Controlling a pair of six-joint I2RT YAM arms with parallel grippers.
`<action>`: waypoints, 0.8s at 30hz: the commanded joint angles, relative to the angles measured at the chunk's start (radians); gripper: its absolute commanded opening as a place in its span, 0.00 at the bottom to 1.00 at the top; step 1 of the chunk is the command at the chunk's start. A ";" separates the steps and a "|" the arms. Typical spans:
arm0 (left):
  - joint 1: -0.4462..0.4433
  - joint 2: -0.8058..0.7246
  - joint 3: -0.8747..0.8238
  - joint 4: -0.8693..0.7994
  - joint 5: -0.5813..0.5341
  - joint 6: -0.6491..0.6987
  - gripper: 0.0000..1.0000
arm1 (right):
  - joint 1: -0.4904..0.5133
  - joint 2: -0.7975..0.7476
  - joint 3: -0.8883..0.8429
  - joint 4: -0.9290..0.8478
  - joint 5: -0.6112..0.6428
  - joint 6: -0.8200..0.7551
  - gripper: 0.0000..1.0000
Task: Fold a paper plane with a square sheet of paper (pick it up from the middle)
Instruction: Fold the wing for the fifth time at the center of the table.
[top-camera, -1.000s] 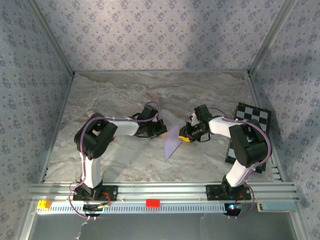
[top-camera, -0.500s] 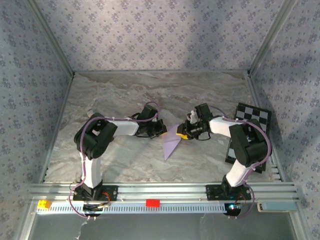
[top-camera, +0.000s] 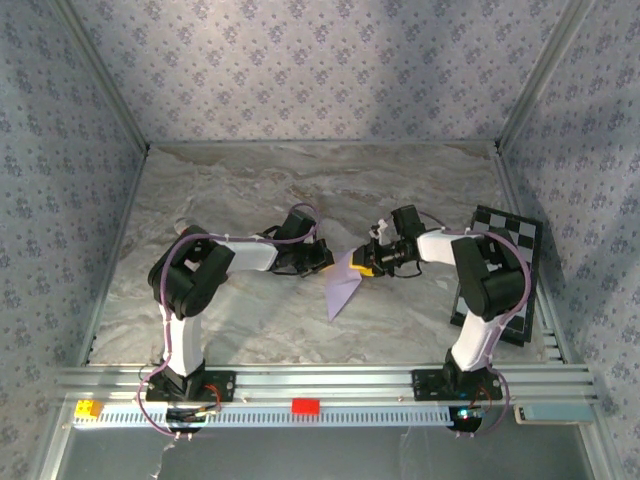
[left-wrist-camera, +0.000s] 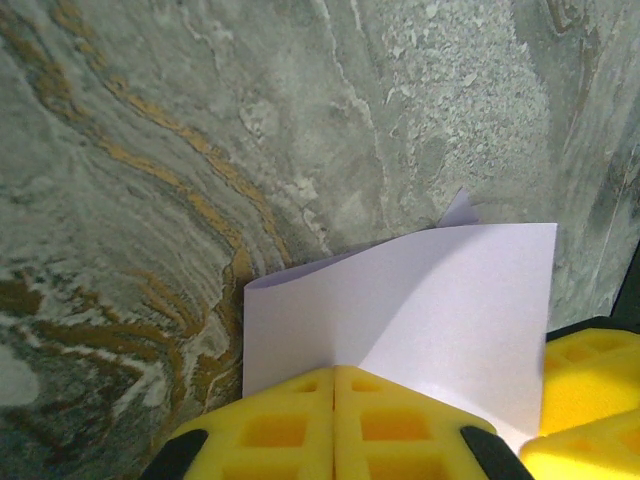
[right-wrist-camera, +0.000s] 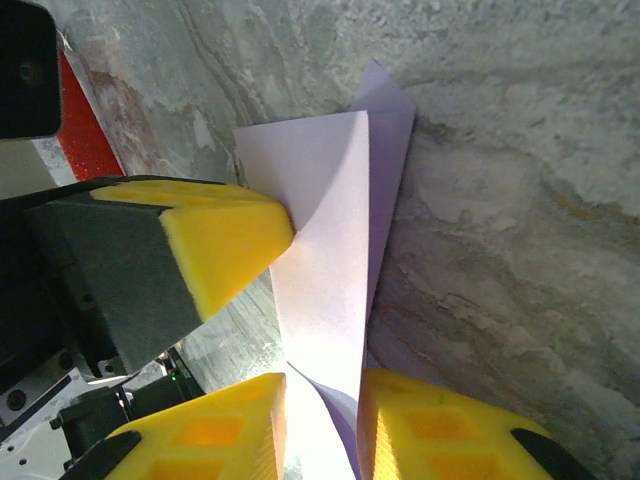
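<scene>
The square sheet of paper (top-camera: 343, 285) is pale lilac, part-folded into a narrow pointed shape, and stands on edge in the middle of the table between my two grippers. My left gripper (top-camera: 325, 262) is shut on its upper edge; in the left wrist view the yellow pads (left-wrist-camera: 300, 420) meet on the sheet (left-wrist-camera: 430, 310) at a crease. My right gripper (top-camera: 362, 267) faces it from the right. In the right wrist view its jaws (right-wrist-camera: 322, 385) stand apart, and the folded layers of the sheet (right-wrist-camera: 330, 240) pass through the gap. The left gripper's pad (right-wrist-camera: 220, 240) touches the sheet just beyond.
A black-and-white checkered board (top-camera: 507, 228) lies at the right, partly under the right arm. On the front rail sit a red block (top-camera: 305, 405) and a yellow block (top-camera: 88, 408). Patterned walls enclose the marble table (top-camera: 250, 180) on three sides.
My right gripper has moved left, closing in on the sheet and the left gripper. The left arm has held still with the sheet.
</scene>
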 joint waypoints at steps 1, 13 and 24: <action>0.004 -0.003 -0.006 -0.068 -0.005 0.023 0.07 | -0.005 0.020 0.020 -0.003 -0.036 -0.024 0.26; 0.006 -0.012 -0.011 -0.070 -0.011 0.021 0.08 | -0.015 0.040 0.045 -0.095 0.021 -0.113 0.25; 0.007 -0.017 -0.006 -0.066 -0.009 0.021 0.09 | -0.017 0.063 0.045 -0.075 -0.033 -0.101 0.10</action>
